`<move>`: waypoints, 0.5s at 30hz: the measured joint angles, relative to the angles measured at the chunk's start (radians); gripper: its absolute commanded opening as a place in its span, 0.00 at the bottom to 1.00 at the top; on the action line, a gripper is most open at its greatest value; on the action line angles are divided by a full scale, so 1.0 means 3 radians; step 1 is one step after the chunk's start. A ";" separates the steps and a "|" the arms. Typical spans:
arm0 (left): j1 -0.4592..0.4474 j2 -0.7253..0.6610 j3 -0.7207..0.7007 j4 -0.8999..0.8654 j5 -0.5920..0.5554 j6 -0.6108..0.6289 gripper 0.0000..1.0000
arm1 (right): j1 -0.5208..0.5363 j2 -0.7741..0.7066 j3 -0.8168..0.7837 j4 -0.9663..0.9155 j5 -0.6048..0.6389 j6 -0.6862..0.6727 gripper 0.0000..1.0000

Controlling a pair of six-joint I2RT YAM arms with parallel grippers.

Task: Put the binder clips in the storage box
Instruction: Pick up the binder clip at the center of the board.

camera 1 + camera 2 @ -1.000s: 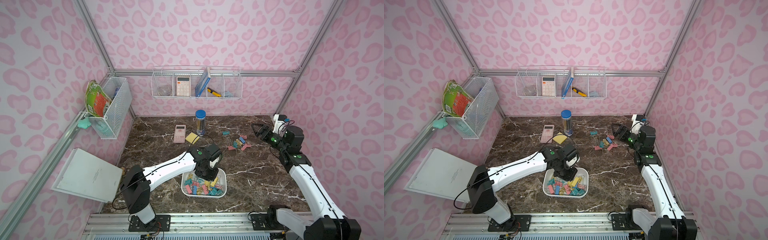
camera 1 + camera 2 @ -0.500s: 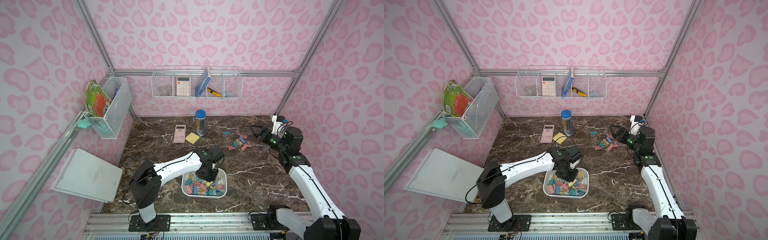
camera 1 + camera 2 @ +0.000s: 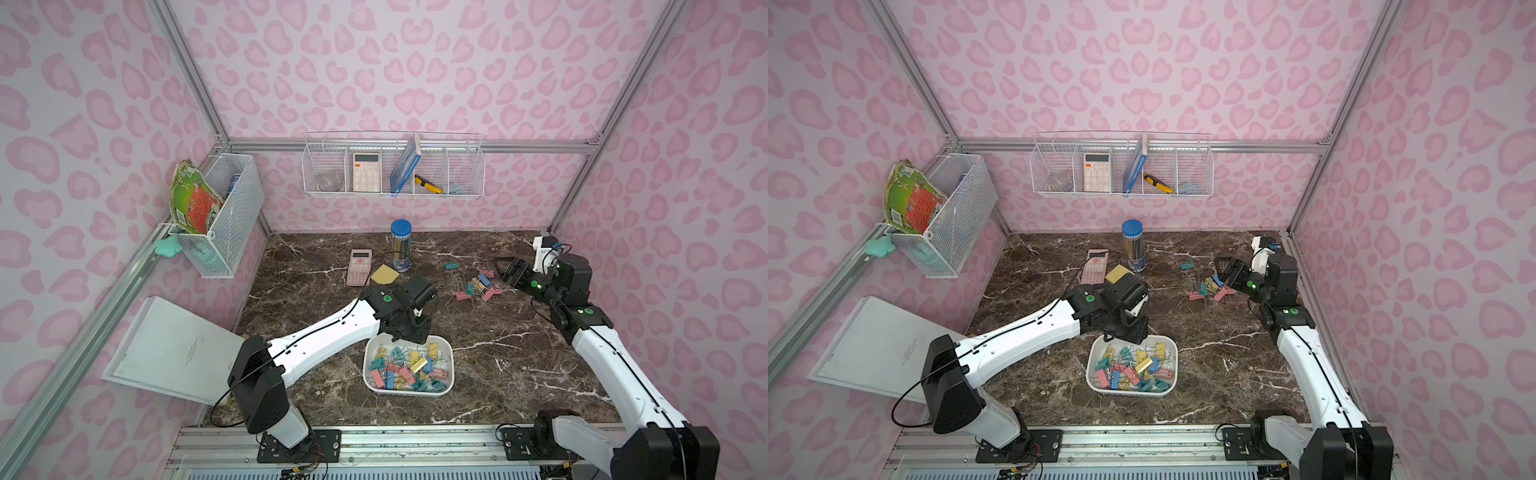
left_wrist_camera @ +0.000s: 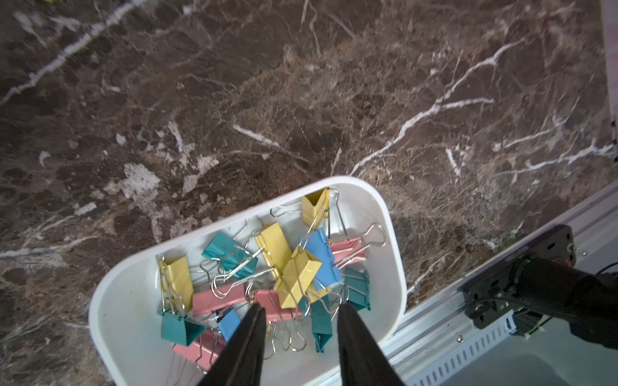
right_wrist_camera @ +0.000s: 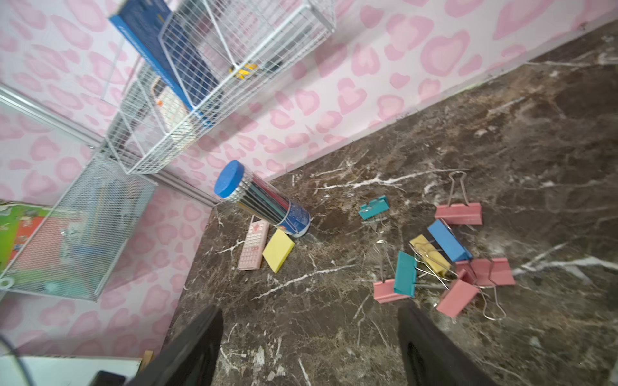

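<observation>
Entry, release step: my left claw [image 4: 301, 305] hangs apart and empty over the box [image 4: 127, 300] holding most clips [image 4: 297, 277]; next I'd judge my right claw [image 5: 309, 307], wide apart, must pinch the loose clips [image 5: 448, 240] on the table [image 5: 535, 133].

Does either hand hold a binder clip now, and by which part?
Nothing is held. The left hand is open over the storage box; the right hand is open near the loose binder clips.
</observation>
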 measured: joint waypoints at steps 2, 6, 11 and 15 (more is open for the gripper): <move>0.0061 0.0023 0.0098 0.0076 -0.0029 -0.0019 0.43 | 0.0045 0.0178 0.0034 -0.0118 0.0092 -0.0009 0.82; 0.0155 0.0186 0.0329 0.0284 -0.0062 -0.0015 0.55 | 0.0092 0.0594 0.0097 -0.0332 0.0294 -0.0084 0.73; 0.0206 0.0366 0.0427 0.0365 -0.0039 -0.0003 0.75 | 0.0184 0.1055 0.0270 -0.0546 0.0608 -0.0071 0.72; 0.0211 0.0373 0.0399 0.0403 -0.0041 -0.0001 0.87 | 0.0329 0.1263 0.0328 -0.0641 0.0919 0.0034 0.63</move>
